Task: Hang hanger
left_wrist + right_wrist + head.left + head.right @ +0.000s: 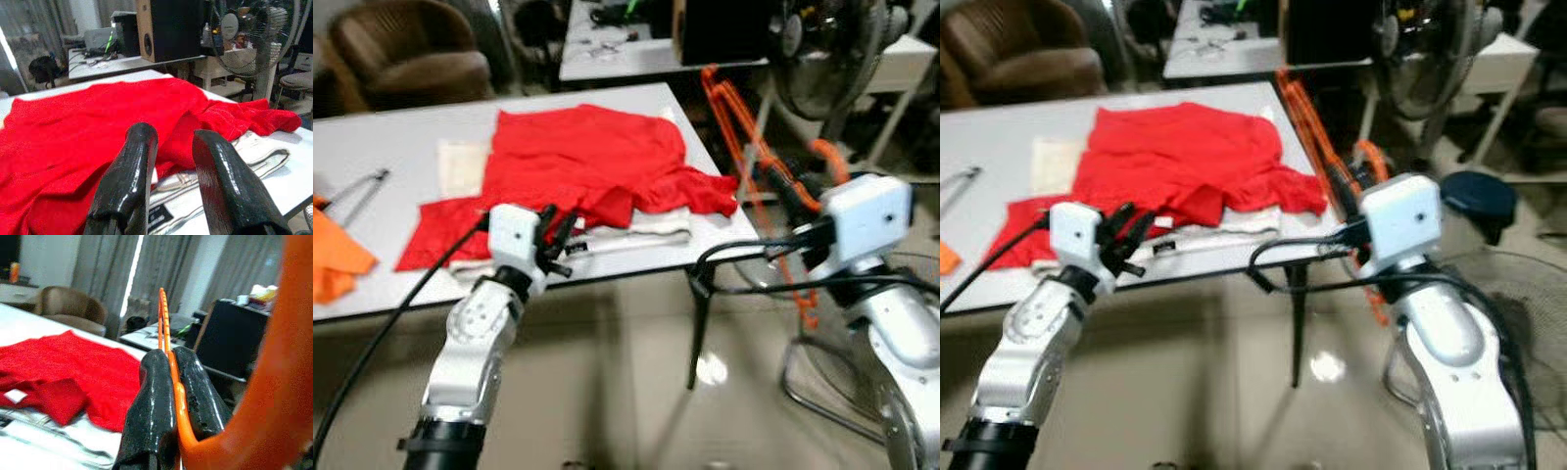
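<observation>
White table (372, 147) carries a red garment (587, 162) spread over a folded white cloth (641, 230), with an orange cloth (333, 259) at the robot's far left edge; past the table's right end, right gripper (171, 382) is pinching the orange hanger (744, 127) on a thin bar, fingers pressed on both sides, hanger held up in the air beside the table and clear of it; left gripper (171, 161) hovers just above the near edge of the red garment, fingers spread, nothing between them; status as I read it: pickup done, hanger in hand; hanging not done, hook not on anything; can't make out a rail or rod to hang it on.
</observation>
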